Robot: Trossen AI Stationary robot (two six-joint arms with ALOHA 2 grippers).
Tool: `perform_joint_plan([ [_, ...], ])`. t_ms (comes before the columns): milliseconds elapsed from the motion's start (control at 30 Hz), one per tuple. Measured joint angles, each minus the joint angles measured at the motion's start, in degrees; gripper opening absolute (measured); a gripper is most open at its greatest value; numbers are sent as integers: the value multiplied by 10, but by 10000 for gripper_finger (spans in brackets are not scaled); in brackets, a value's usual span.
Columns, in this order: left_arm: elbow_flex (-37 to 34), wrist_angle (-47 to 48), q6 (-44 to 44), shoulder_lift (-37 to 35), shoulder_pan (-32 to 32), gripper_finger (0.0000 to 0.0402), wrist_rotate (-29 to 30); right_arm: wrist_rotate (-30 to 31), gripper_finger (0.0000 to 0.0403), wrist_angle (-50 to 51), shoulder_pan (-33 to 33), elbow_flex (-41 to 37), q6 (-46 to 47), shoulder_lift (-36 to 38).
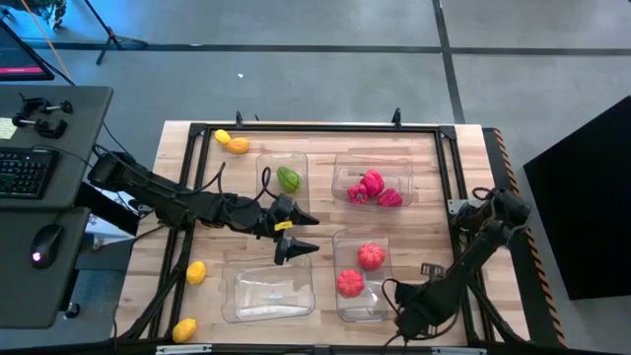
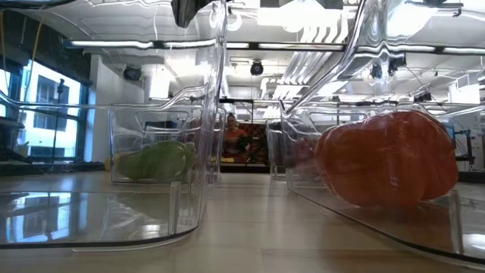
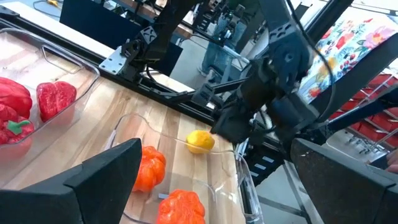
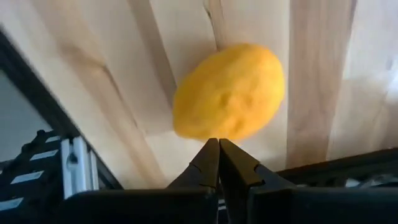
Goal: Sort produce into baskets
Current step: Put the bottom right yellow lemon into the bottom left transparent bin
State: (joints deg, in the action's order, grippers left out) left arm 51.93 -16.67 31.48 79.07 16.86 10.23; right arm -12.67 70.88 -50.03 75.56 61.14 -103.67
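Honestly, the right gripper (image 4: 217, 146) is pinched shut on nothing, with the yellow lemon (image 4: 229, 92) lying just ahead at its twelve o'clock, long axis slanting across. Left gripper (image 1: 296, 235) hangs wide open mid-table.

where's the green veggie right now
The green veggie lies alone in the far-left clear bin in the high view, just beyond the open left claw.

My table (image 1: 325, 138) is pale wood planks with a black frame rail round the edge. Grey floor (image 1: 296, 79) beyond it, crossed by dark lines. Off my left sits a dark desk (image 1: 59, 197) with keyboard (image 1: 25, 173) and mouse (image 1: 44, 242). Low view: ceiling strip lights (image 2: 151, 44), bright windows (image 2: 53, 114) on one side, possibly a person (image 2: 231, 133) far back.
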Motion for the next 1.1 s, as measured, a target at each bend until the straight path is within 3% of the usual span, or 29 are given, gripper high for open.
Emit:
perform_joint_plan([
  [167,0,0,0,0,1,400,-1,47,0,37,-20,24,89,54],
  [433,0,1,13,0,1,400,-25,110,8,6,-73,-5,381,125],
  [533,0,2,14,0,1,400,-26,138,35,-49,-97,-37,482,141],
  [667,0,2,14,0,1,400,-26,167,106,-131,-120,-86,581,153],
  [800,0,1,17,0,1,400,-26,165,200,-138,-125,-127,617,152],
  [900,0,-2,34,0,1,400,-27,163,261,-155,-113,-154,592,152],
  [1000,0,-14,45,0,1,400,-57,137,297,-194,-97,-184,535,152],
  [1100,0,-30,56,0,2,400,-107,128,308,-242,-84,-214,512,152],
])
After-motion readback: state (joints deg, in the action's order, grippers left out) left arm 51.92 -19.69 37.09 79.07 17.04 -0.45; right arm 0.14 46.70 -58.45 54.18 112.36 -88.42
